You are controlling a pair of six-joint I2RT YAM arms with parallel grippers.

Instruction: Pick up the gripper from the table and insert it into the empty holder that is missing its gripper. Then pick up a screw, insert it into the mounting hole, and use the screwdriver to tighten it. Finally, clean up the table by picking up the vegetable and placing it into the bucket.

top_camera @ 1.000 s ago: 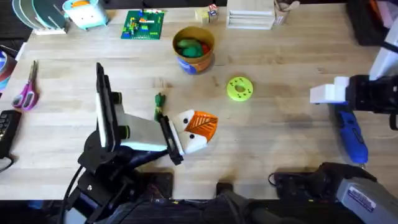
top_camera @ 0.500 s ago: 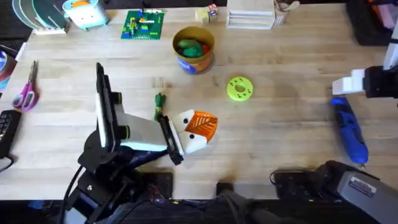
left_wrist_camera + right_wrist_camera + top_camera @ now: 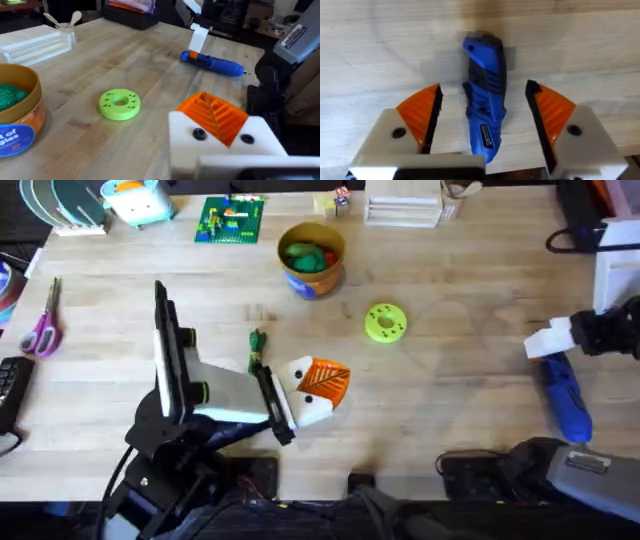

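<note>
The screwdriver [image 3: 484,107] is lying partly under the right gripper [image 3: 484,120] in the right wrist view, its lower end running out of sight behind the white finger mounts, and its metal bit is showing too small to make out in the overhead view. The bucket [image 3: 20,112] is being cut off by the left wrist picture's edge. The vegetable [image 3: 257,352] is being partly hidden by the left arm in the overhead view.
</note>
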